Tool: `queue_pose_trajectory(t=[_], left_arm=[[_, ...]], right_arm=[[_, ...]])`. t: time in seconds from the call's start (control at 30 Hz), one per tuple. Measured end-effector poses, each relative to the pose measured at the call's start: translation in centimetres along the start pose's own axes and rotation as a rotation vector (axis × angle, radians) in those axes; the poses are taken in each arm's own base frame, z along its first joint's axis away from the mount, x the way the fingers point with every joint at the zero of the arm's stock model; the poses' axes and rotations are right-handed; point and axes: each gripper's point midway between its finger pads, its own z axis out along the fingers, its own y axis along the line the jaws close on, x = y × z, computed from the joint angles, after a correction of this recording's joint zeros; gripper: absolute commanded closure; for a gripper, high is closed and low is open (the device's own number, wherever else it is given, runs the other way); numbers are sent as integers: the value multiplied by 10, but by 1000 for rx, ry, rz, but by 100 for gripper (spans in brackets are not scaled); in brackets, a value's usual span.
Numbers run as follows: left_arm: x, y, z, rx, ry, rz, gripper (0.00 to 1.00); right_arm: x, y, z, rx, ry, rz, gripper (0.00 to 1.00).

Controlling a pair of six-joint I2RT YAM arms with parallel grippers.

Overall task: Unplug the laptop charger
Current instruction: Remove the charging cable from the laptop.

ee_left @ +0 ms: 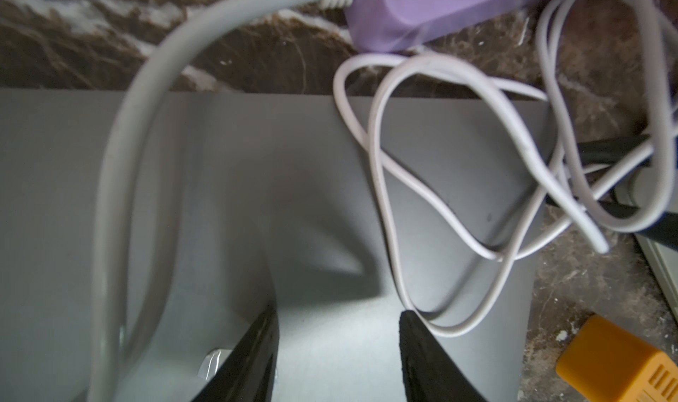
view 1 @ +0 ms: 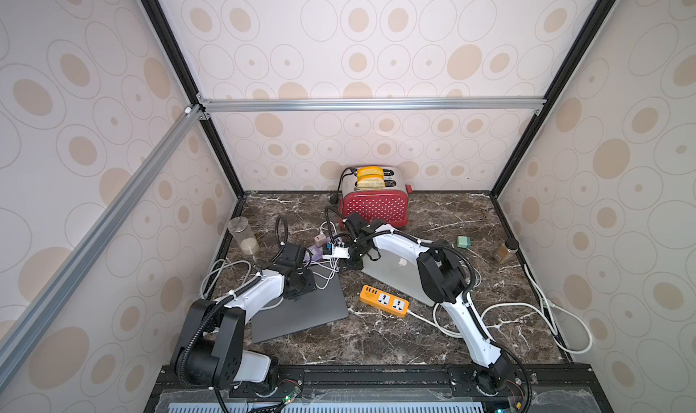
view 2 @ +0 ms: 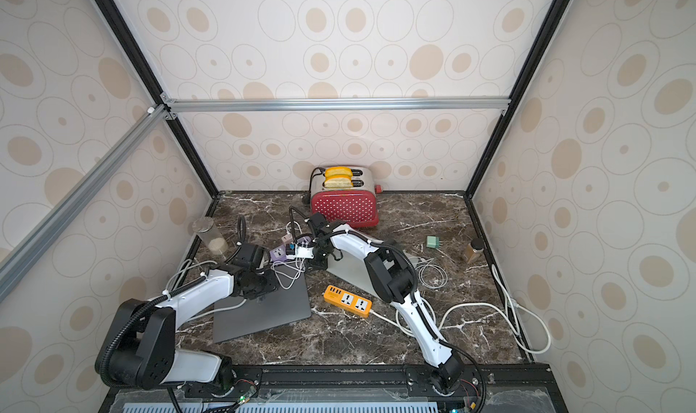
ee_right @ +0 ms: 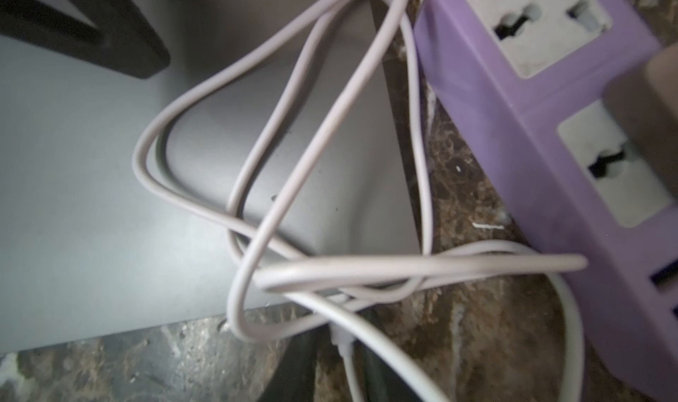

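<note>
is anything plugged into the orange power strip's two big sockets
No, both sockets on the orange power strip show bare holes.

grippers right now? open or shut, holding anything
left gripper: open, fingers apart over the grey laptop, holding nothing
right gripper: cannot tell, white cable runs by its fingers

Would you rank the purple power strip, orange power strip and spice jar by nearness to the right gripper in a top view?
From the right gripper:
1. purple power strip, beside it
2. orange power strip, toward the front
3. spice jar, far right edge
</note>
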Motion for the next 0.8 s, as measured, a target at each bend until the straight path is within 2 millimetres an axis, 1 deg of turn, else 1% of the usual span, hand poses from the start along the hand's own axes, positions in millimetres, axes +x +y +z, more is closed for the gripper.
queue_pose_trajectory(t=[0.17, 0.37, 0.8], left_arm=[[0, 0, 0, 1, 0, 0, 45], [0, -1, 0, 3, -2, 1, 45], [-2, 2, 0, -11, -8, -1, 45]], right_arm=[[1, -1, 0, 3, 0, -12, 88], [2, -1, 0, 19, -1, -26, 91], [4, -4, -1, 48, 31, -62, 94]])
